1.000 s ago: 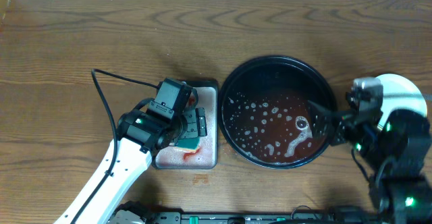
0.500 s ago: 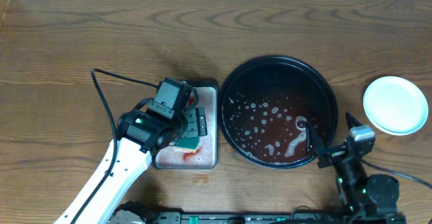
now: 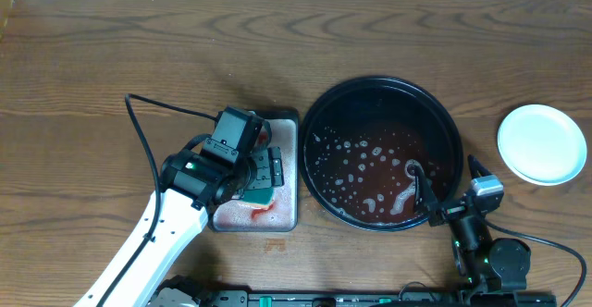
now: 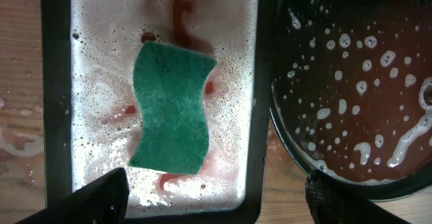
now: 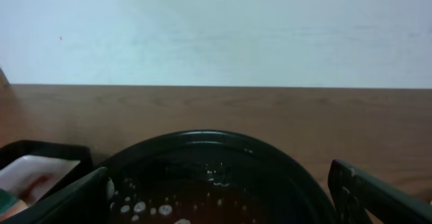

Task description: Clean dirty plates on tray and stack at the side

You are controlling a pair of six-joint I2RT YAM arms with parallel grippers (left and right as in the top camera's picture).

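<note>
Your left gripper (image 3: 268,170) hangs wide apart and empty over the green sponge (image 4: 172,109) lying in the sudsy grey pan (image 4: 57,82), your right gripper (image 3: 447,179) is spread open at the near-right rim of the black tray (image 3: 381,79) of reddish soapy water, and a white plate (image 3: 542,143) rests on the table (image 3: 92,48) right of the tray.

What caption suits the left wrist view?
Green sponge lying in a foamy, red-stained grey pan beside the black tray.

Glossy black tray (image 3: 324,104), wood-grain table (image 3: 139,48)
</note>
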